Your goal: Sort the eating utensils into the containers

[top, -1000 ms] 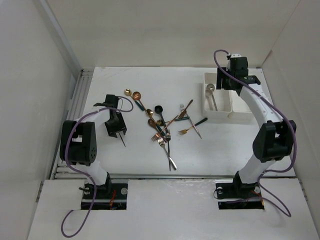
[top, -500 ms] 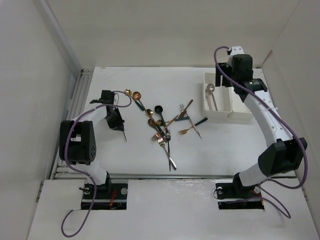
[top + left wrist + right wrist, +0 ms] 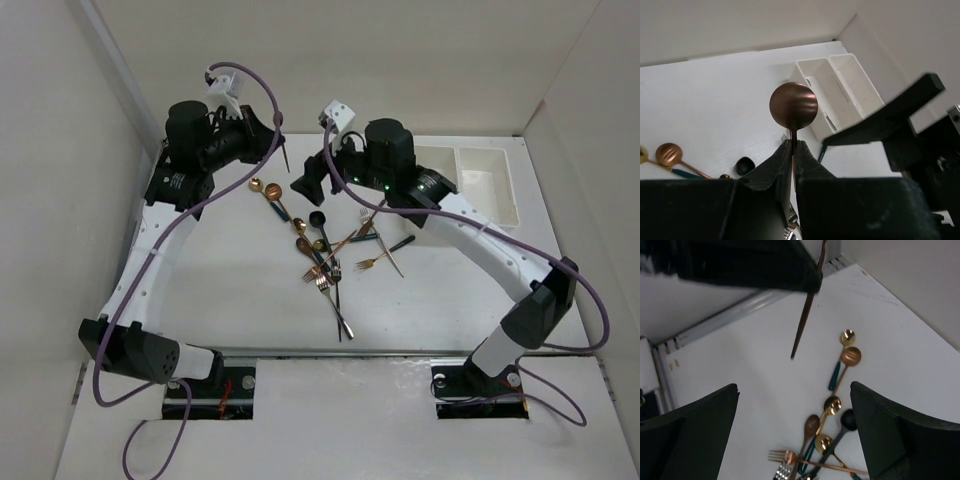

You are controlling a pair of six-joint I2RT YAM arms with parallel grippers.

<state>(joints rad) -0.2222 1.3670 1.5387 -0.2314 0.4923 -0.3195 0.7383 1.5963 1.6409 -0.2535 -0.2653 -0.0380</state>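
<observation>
My left gripper (image 3: 270, 133) (image 3: 792, 145) is shut on the neck of a copper spoon (image 3: 793, 106), held high above the table's far left. The spoon's handle (image 3: 286, 158) (image 3: 804, 327) hangs below the fingers. My right gripper (image 3: 312, 178) (image 3: 795, 432) stands wide open, with nothing between its fingers, above the far end of the utensil pile (image 3: 325, 255) (image 3: 832, 440) and just right of the left gripper. The two white containers (image 3: 485, 180) (image 3: 832, 95) stand joined at the far right; the right arm covers part of the left one.
A gold spoon with a green handle and a copper slotted spoon (image 3: 272, 190) (image 3: 850, 356) lie apart at the pile's far left. White walls enclose the table. A slotted rail (image 3: 160, 185) runs along the left edge.
The left arm has lifted off the table's left side and swung up and back with the spoon in its shut jaws. The right arm has swept left from the containers, jaws opening wider.
</observation>
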